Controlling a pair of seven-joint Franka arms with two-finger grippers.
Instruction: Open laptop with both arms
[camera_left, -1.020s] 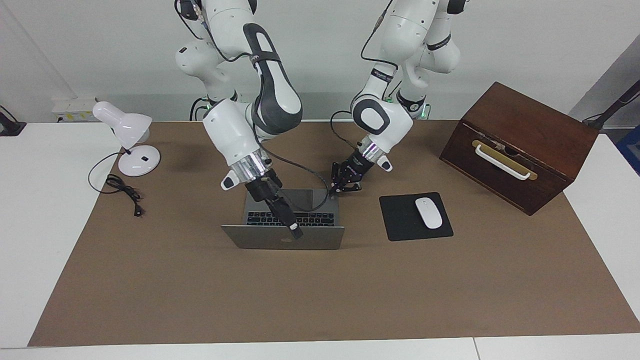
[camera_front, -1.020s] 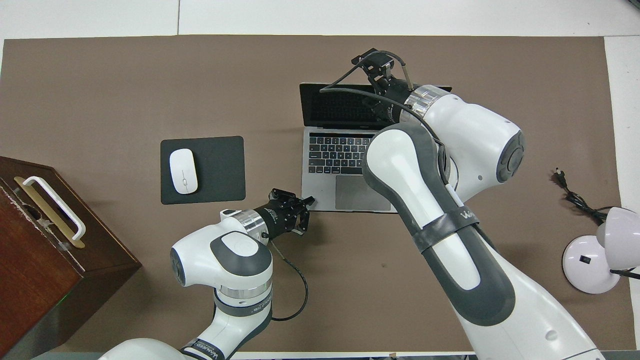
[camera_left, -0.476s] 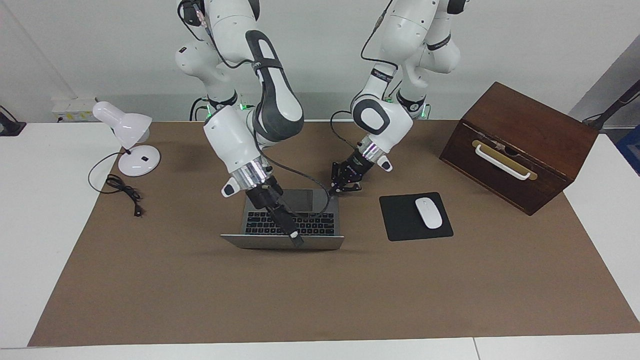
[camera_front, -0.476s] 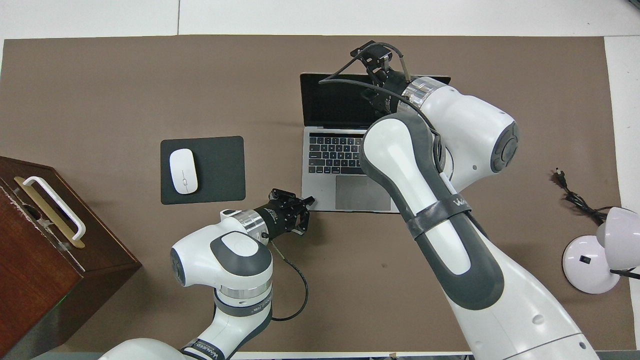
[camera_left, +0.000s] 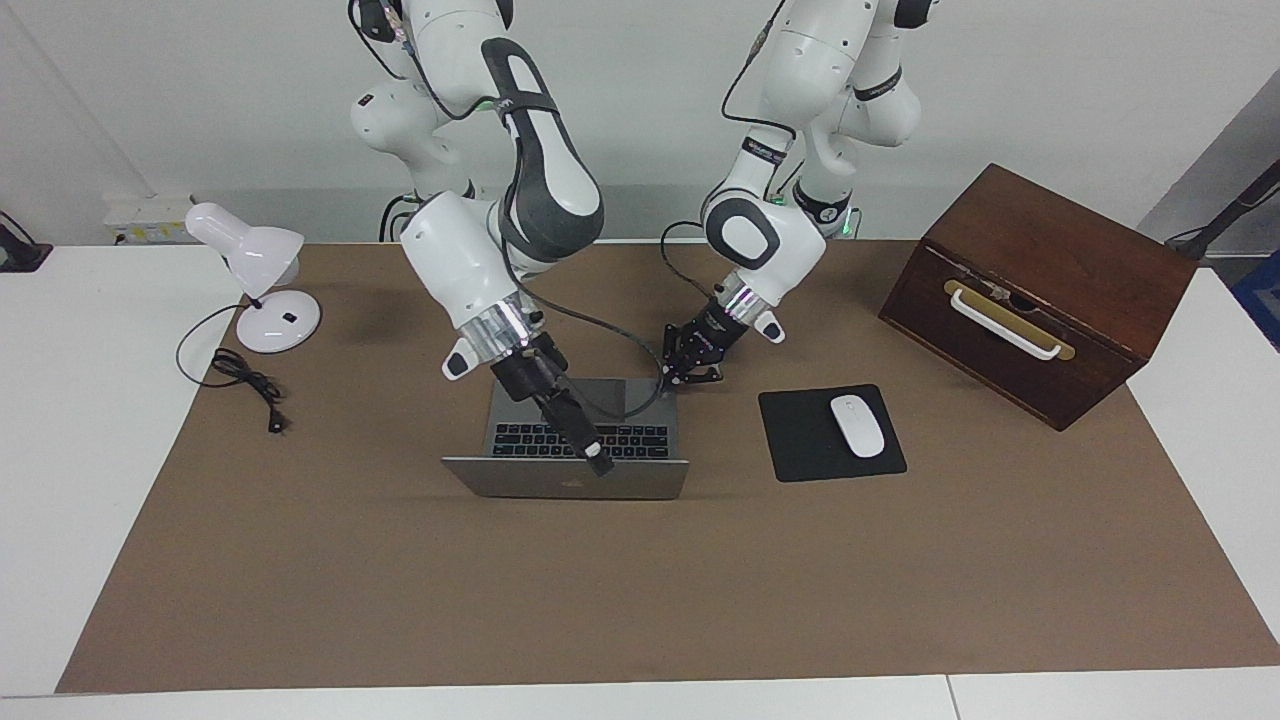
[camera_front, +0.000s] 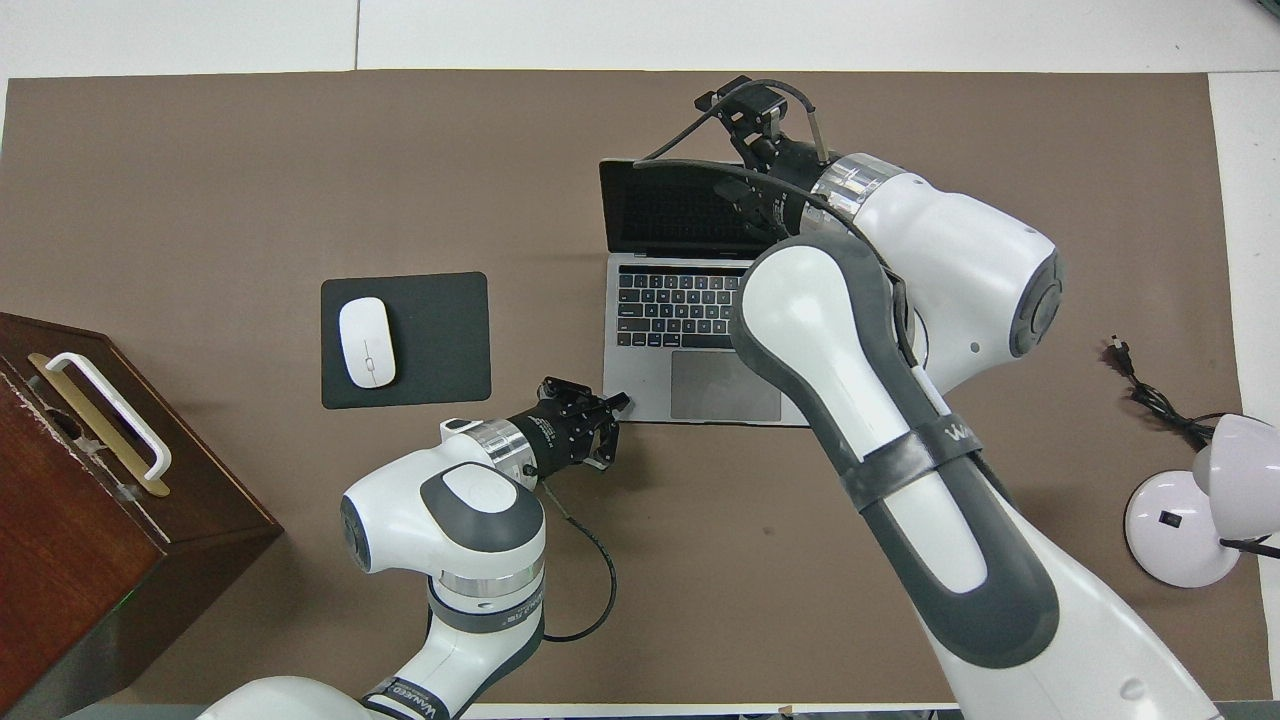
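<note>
- Since half a second back the laptop (camera_left: 566, 458) lid has tipped back up a bit toward the robots, showing more of its silver back in the facing view; the right arm has drawn back with it
- left arm hasn't budged; the rest of the desk looks the same as before
- laptop sits open in the middle of the brown mat (camera_left: 640, 580), keyboard and trackpad facing the robots, screen dark
- right pincer (camera_left: 597, 463) is at the lid's top edge, around its middle; can't tell if its fingers are open or closed on the edge
- left pincer (camera_left: 688, 376) is down at the base corner nearest the robots, on the left arm's side; tips look drawn together against the corner, but honestly can't tell if it's pinching or just pressing
- black mouse pad (camera_left: 800, 440) with a white mouse (camera_left: 858, 425) on it lies beside the laptop, toward the left arm's end
- wooden box (camera_left: 1040, 290) with a white handle stands further toward that end
- white desk lamp (camera_left: 260, 275) and its loose cord (camera_left: 245, 380) are at the right arm's end of the desk (camera_left: 60, 450)
</note>
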